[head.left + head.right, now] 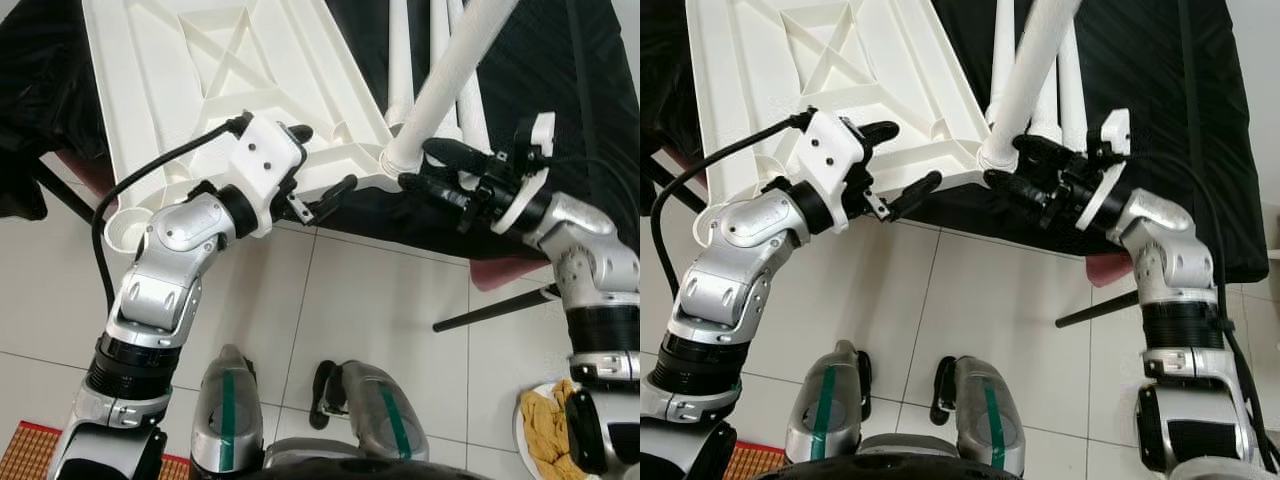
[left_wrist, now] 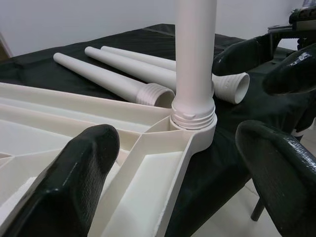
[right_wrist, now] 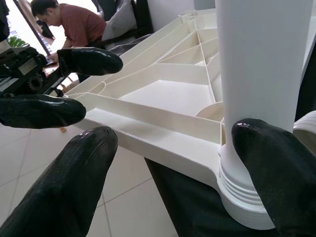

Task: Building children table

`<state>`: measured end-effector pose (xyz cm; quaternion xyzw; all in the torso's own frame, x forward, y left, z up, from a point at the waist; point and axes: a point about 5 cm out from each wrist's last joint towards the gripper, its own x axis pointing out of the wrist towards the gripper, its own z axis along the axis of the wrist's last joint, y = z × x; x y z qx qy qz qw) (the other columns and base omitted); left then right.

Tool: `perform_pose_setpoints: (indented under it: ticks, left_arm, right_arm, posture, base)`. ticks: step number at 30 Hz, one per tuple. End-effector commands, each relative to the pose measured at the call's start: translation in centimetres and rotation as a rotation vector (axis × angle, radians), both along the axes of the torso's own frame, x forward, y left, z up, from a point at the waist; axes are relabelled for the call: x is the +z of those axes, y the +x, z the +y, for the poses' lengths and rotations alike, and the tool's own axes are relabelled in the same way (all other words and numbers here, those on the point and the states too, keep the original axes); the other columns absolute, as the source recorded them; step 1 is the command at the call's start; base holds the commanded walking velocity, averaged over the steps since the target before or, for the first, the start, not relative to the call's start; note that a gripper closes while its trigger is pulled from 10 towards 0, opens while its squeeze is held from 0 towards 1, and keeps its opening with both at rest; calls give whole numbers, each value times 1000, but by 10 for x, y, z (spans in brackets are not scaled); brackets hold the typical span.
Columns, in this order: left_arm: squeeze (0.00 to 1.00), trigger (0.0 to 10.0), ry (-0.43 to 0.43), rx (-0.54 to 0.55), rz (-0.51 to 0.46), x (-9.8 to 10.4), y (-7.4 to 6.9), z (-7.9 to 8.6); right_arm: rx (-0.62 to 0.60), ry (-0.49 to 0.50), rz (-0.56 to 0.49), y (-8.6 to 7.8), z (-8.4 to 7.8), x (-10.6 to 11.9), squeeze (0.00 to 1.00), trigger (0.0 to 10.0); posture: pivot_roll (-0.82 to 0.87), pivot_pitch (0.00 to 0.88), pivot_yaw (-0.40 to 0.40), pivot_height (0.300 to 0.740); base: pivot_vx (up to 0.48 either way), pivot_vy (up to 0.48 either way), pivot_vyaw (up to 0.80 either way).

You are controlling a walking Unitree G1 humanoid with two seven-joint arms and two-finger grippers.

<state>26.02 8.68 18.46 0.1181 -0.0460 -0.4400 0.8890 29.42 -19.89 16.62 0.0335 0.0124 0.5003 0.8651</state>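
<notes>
Right hand (image 1: 432, 168) open beside the shaft of the upright table leg (image 1: 450, 75), left hand (image 1: 318, 170) open at the upturned tabletop (image 1: 215, 75) edge; a tilted leg risks cross-threading in its socket.

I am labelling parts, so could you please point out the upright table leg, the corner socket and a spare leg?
upright table leg (image 2: 195, 49), left wrist view, mid-shaft.
corner socket (image 2: 193, 131), left wrist view, collar.
spare leg (image 2: 98, 76), left wrist view, shaft.
</notes>
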Motion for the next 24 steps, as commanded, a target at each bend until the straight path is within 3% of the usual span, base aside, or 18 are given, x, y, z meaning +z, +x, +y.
perform_pose_setpoints:
  ticks: [1,16,24]
  left_arm:
    - [0,10000,0,13,-2,0,-3,-1]
    - [0,10000,-9,34,10,0,-8,0]
    - [0,10000,-10,33,18,-1,-10,-1]
  right_arm:
    - [25,1,29,0,1,-3,0,10000]
    - [68,-1,27,27,8,-1,0,10000]
    - [9,35,3,46,19,-1,0,10000]
  posture:
    - [79,81,-86,740]
    - [103,101,-99,740]
    - [109,106,-97,740]
  base:
    - [0,0,0]
    - [0,0,0]
    - [0,0,0]
